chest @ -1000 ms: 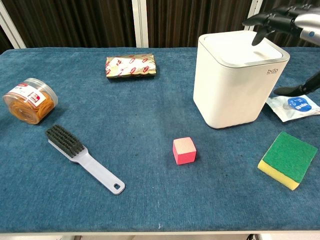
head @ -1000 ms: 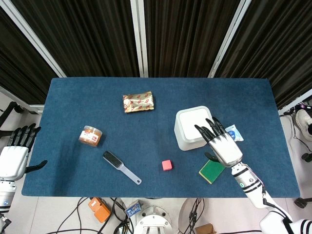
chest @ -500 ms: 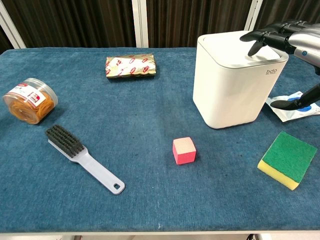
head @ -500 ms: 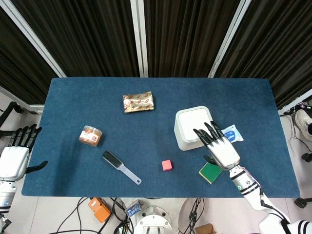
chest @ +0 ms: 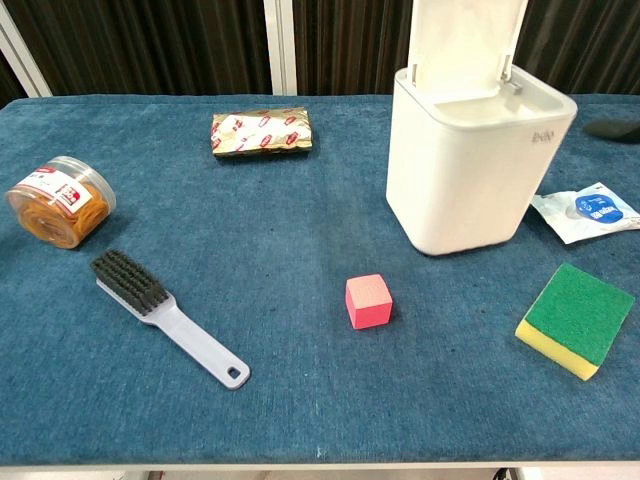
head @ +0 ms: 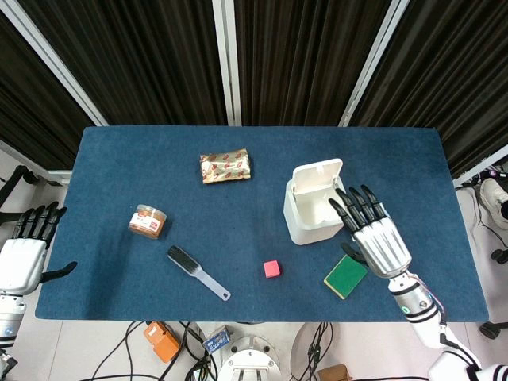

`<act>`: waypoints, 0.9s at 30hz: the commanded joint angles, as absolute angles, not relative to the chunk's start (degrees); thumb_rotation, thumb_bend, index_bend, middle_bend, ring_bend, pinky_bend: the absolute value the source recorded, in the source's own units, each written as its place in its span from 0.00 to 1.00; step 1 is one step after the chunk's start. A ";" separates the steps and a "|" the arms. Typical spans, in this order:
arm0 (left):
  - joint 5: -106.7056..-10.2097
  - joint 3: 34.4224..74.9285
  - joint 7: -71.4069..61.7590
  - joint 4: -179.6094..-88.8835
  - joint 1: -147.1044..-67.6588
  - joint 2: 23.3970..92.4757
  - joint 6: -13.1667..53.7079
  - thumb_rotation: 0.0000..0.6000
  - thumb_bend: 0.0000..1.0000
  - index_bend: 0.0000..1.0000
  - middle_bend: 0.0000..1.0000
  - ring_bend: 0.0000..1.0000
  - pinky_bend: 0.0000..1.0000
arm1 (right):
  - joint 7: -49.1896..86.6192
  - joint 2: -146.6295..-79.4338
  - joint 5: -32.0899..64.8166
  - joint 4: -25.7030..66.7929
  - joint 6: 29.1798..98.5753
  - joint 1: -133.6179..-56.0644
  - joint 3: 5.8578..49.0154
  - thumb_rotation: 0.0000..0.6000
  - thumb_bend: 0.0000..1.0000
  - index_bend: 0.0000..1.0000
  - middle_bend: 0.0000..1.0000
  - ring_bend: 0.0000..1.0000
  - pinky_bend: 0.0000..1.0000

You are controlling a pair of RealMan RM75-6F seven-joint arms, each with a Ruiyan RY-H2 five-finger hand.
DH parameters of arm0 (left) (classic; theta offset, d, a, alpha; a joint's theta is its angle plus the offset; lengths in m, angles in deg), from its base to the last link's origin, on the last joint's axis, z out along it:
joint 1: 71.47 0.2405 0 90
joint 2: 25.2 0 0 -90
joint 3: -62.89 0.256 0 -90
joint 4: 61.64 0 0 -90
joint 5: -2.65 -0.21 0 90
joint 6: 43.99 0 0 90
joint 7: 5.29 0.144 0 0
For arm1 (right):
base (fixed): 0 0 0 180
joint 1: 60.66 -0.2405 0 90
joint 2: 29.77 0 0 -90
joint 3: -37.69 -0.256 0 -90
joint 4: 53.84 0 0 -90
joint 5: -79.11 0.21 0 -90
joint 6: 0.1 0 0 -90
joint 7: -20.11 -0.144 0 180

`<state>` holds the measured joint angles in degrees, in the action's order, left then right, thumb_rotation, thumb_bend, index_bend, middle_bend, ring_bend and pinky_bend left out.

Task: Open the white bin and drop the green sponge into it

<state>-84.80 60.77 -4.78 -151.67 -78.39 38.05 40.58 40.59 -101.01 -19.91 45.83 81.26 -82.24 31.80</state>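
The white bin (head: 311, 213) (chest: 470, 175) stands right of the table's middle with its lid (head: 317, 175) (chest: 468, 35) swung up and the top open. The green sponge (head: 345, 275) (chest: 577, 319), green on a yellow base, lies flat on the cloth in front and to the right of the bin. My right hand (head: 375, 235) hovers just right of the bin and above the sponge, fingers spread, holding nothing; the chest view catches only a dark fingertip (chest: 613, 129) at the right edge. My left hand (head: 24, 252) hangs off the table's left edge, fingers apart and empty.
A pink cube (head: 271, 268) (chest: 368, 300) sits left of the sponge. A brush (head: 197, 271) (chest: 165, 316), an orange jar (head: 148, 221) (chest: 58, 200) and a foil snack packet (head: 225, 166) (chest: 263, 133) lie further left. A white-blue sachet (chest: 586, 211) rests right of the bin.
The bin's lid has sprung up from closed to open. My right hand has lifted off the lid and drawn back to the right. The left hand stayed put.
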 commanded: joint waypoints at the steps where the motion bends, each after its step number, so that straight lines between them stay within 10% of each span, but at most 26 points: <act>1: -84.64 60.75 -4.78 -151.74 -78.39 38.02 40.49 1.00 0.07 0.00 0.00 0.00 0.00 | 38.25 -97.86 -22.74 46.33 83.64 -79.32 34.79 1.00 0.36 0.00 0.06 0.00 0.00; 11: -84.77 60.79 -5.26 -151.83 -77.97 38.00 41.24 1.00 0.07 0.00 0.00 0.00 0.00 | 34.43 -94.67 -26.59 41.22 75.89 -76.55 46.02 1.00 0.31 0.00 0.03 0.00 0.00; 27: -84.09 60.67 -5.56 -151.78 -78.61 37.86 39.74 1.00 0.07 0.00 0.00 0.00 0.00 | 34.62 -102.62 -18.52 36.29 58.99 -82.94 43.68 1.00 0.36 0.00 0.04 0.00 0.00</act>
